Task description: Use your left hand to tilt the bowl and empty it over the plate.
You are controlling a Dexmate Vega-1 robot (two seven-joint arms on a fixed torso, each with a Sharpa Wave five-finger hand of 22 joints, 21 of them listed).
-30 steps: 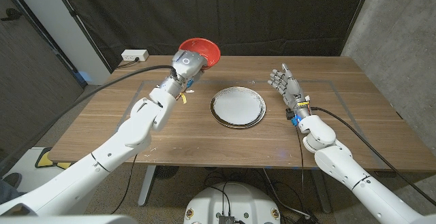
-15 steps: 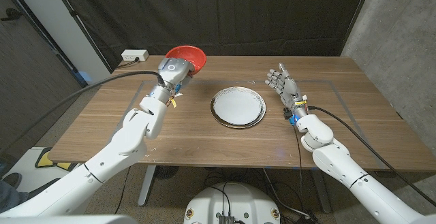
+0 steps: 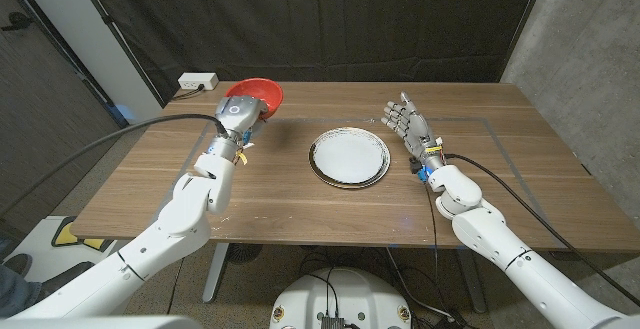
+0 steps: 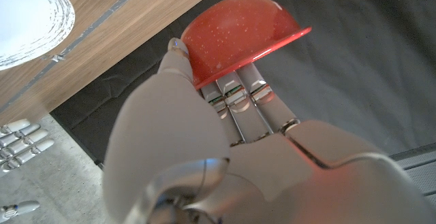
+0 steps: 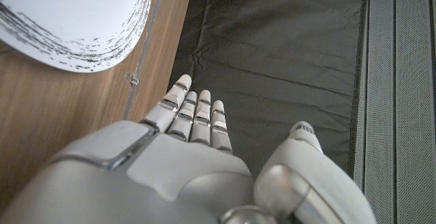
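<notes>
Right now you have one bowl [image 3: 254, 94], one plate [image 3: 348, 156] and two hands over the table [image 3: 520, 169]. Your left hand [image 3: 236, 115] grips the bowl: in the left wrist view the thumb [image 4: 178, 59] lies against the red wall while the other fingers [image 4: 240, 93] run under the rim, so the bowl [image 4: 238, 30] is clamped between them. You are holding it near the table's far left edge, well apart from the plate and to its left. The bowl is red, smooth and glossy with tiny pale specks on its outer wall; from the wrist you see its outside and rim, not its contents, so you cannot tell what is in it. The plate is white with a dark streaked rim and sits in the middle of the table. Your right hand [image 3: 410, 125] is just right of the plate, holding nothing, fingers straight and close together, thumb apart; the right wrist view shows those fingers [image 5: 194, 115] extended beside the plate [image 5: 75, 20].
</notes>
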